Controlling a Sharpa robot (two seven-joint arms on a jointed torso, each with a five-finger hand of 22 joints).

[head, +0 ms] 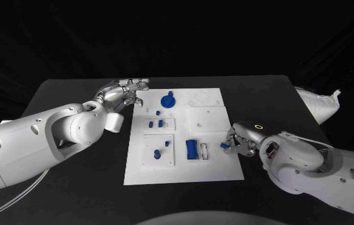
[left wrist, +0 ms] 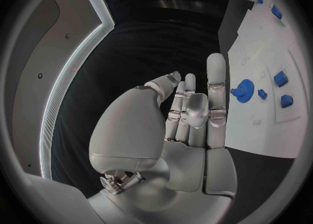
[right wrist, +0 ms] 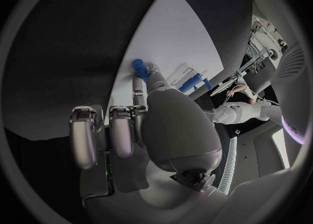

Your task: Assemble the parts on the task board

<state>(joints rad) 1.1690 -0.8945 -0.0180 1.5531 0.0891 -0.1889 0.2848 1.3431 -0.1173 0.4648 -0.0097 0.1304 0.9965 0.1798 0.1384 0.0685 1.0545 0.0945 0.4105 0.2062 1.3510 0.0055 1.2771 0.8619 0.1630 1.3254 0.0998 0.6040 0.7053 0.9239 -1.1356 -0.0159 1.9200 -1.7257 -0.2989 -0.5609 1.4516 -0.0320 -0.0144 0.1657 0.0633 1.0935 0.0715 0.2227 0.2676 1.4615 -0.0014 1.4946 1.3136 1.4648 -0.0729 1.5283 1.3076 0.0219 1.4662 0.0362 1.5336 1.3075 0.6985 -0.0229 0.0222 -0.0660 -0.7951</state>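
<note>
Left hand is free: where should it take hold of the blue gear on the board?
Judging by its pose, the gear lies flat on the board near the far edge, with a small stub at its far side. Probably best to come down from above with the left hand, which hovers open just beside it, and pinch across the rim.

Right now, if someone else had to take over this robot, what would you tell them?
Left robot hand: open, holding nothing, beside the task board's far left corner.
Right robot hand: pinching a small blue part at the board's right edge.
On the board: blue gear at the far end, small blue pieces mid-left, a tall blue block near the front.
Left to do: place the pinched part; several recesses look empty.
</note>
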